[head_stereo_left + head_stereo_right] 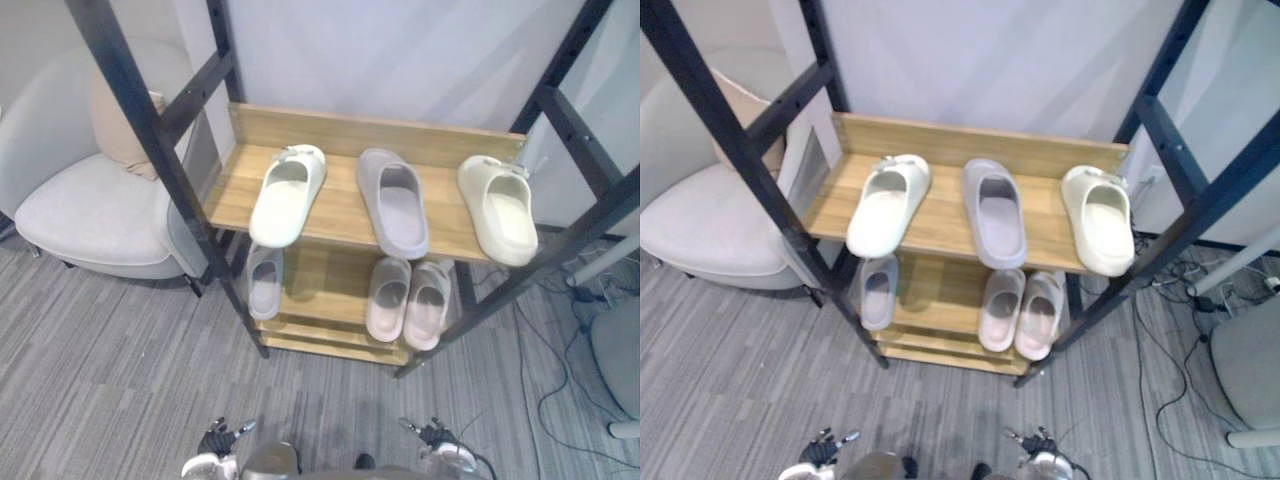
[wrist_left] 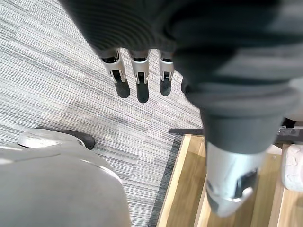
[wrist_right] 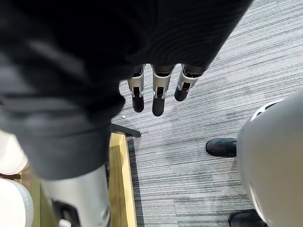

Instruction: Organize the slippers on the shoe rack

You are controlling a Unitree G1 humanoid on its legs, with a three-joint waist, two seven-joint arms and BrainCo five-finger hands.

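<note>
Left eye view: six foam slippers sit on the two wooden shelves of a black metal-framed shoe rack [image 1: 183, 190], every one lying front to back with its rounded toe toward the rear board and its open heel toward the robot. On the upper shelf [image 1: 340, 205], a cream slipper [image 1: 287, 196] at the left slants so that its heel swings to the robot's left and reaches over the front edge. A grey-lilac slipper [image 1: 393, 202] lies in the middle, angled slightly the other way. A second cream slipper [image 1: 498, 208] at the right end tips its heel toward the right post. All three are well apart, smooth and thick-soled, with matte moulded uppers. On the lower shelf [image 1: 322, 275], a lone grey slipper [image 1: 265, 282] lies at the left, while two pale pink slippers [image 1: 408, 300] rest side by side at the right, just touching. The shelves show a light wood grain. A pale upholstered armchair [image 1: 85, 205] with a beige cushion [image 1: 120, 125] stands beside the rack on grey striped carpet [image 1: 110, 370]. The left hand [image 2: 138, 78] hangs low over the carpet in front of the rack, its fingers straight and holding nothing. The right hand [image 3: 159, 92] hangs the same way, fingers loose and empty.
</note>
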